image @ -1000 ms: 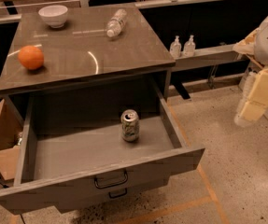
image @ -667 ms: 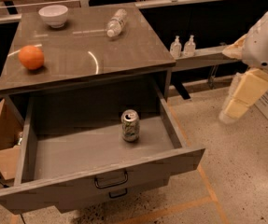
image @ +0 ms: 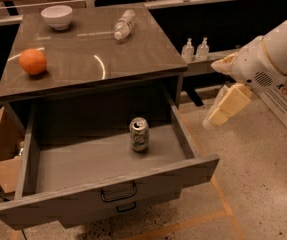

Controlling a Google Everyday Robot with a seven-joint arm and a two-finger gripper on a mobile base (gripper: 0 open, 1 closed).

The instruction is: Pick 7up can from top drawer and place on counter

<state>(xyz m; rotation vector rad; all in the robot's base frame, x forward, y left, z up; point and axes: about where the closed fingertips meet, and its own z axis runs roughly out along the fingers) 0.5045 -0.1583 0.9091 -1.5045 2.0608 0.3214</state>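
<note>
Inside the pulled-out grey wood-grain top drawer (image: 83, 159) I see one silver-and-green aluminium 7up can (image: 139, 134), upright. The grey worktop (image: 143, 54) carries one orange (image: 33, 61), one white bowl (image: 57, 16) and one clear plastic bottle (image: 124, 24) lying flat. My cream gripper (image: 225, 108) hangs right of the drawer, well apart from the can; it is wide open.

**Arm** (image: 275, 51): smooth white housing, bulbous and rounded, with a soft sheen; located to the right of the top drawer (image: 173, 176). The wide outer segment meets a smaller rounded wrist segment at a thin pale-yellow seam ring (image: 262, 48). The wrist segment has a small oval perforated patch (image: 265, 78) of dark dots on its face.

**One gripper finger** (image: 222, 111): cream to tan, blocky, built of flat-sided rectangular sections with squared edges; located just right of the drawer's right wall, apart from it.

**Other gripper finger** (image: 224, 65): cream, tapering, on the drawer-facing side, higher than the blocky finger.
</note>
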